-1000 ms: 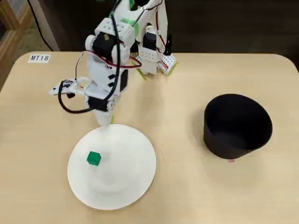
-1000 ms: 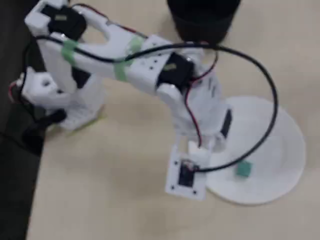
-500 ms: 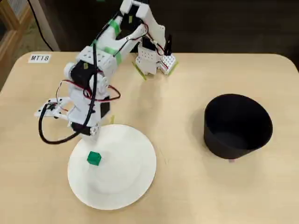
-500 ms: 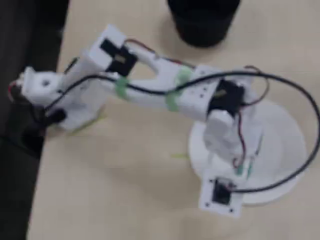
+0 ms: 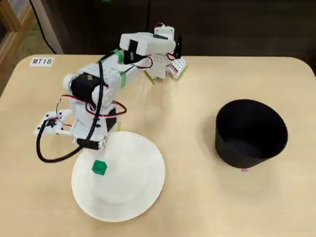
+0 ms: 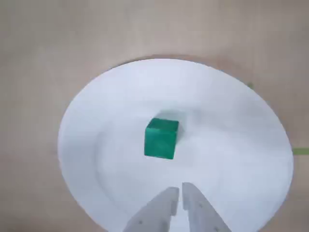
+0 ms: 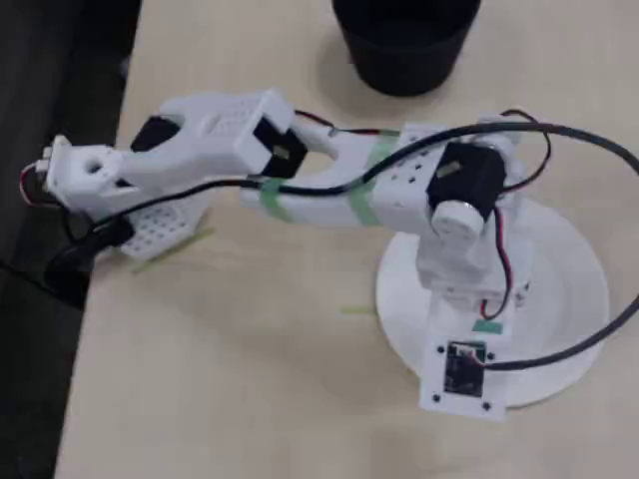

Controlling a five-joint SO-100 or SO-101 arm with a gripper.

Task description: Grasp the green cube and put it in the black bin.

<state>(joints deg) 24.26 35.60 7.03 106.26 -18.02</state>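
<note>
The green cube (image 5: 99,167) lies on a white plate (image 5: 143,187) at the near left of the table, and it shows mid-plate in the wrist view (image 6: 161,138). The black bin (image 5: 252,133) stands empty at the right; its lower part shows at the top of the other fixed view (image 7: 404,45). In both fixed views the arm is folded, with my gripper (image 5: 170,69) (image 7: 150,235) low over the plate. In the wrist view my gripper (image 6: 177,193) is shut and empty, with the cube just beyond its tips.
The arm's base (image 5: 91,126) stands at the table's far edge, with a black cable (image 5: 49,155) looping to its left. Thin green tape strips (image 6: 300,151) (image 7: 357,310) lie on the wooden table. A label reading MT18 (image 5: 41,61) is at the far left corner.
</note>
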